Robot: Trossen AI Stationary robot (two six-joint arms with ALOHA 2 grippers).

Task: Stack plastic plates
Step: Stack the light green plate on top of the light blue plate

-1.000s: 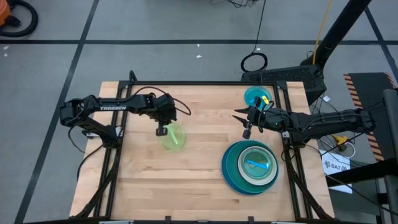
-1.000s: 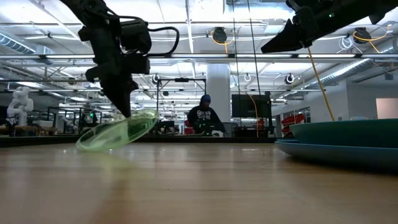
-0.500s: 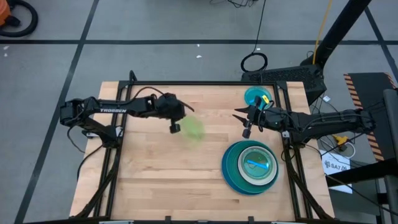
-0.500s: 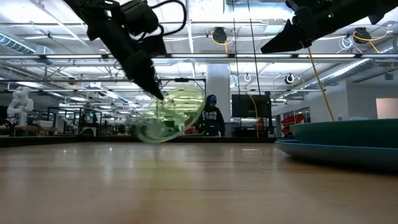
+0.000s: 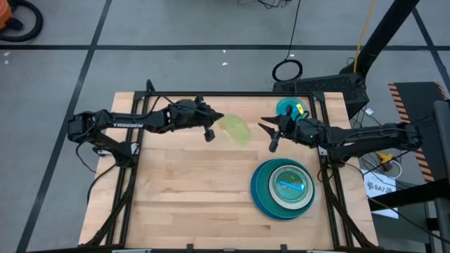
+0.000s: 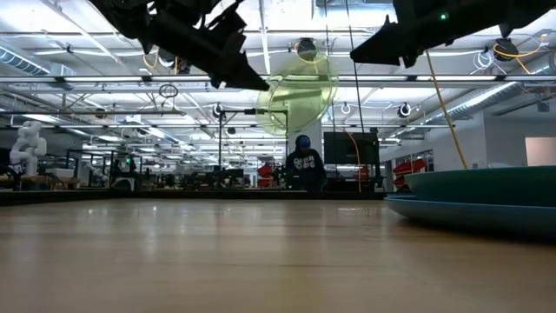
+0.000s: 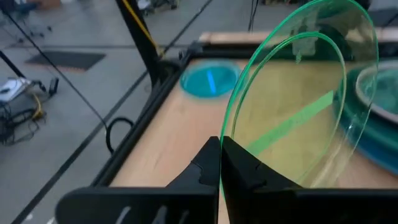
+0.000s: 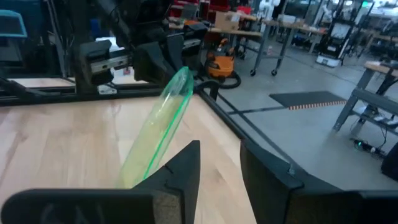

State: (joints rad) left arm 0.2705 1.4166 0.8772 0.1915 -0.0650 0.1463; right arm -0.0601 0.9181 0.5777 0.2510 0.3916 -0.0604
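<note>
My left gripper (image 5: 209, 131) is shut on a translucent lime green plate (image 5: 236, 130), held high above the table's middle, nearly on edge in the low view (image 6: 300, 91). My right gripper (image 5: 273, 140) is open and hovers just right of that plate, touching nothing; its wrist view shows the plate (image 8: 158, 134) edge-on ahead of its fingers (image 8: 186, 168). On the near right lies a stack (image 5: 283, 188): large blue and teal plates, a white one, a cyan one on top. A single cyan plate (image 5: 290, 109) lies flat at the far right corner. My left gripper (image 7: 221, 142) pinches the lime green plate's rim (image 7: 225, 127) between its two fingers, at the edge nearest the left arm. The fingers come nearly level from the table's left. The plate is lifted clear and stands almost upright beyond the fingertips.
A dark metal frame (image 5: 232, 95) runs round the wooden tabletop (image 5: 190, 197). The bare boards on the left and near side are open room. A person (image 6: 304, 165) sits far behind the table in the low view.
My left gripper has risen and swung toward the table's right and far edge, carrying the green plate. The plate, tilted low over the left of the table a second ago, is now lifted high and tipped nearly upright. My right gripper has edged a little left toward it.
</note>
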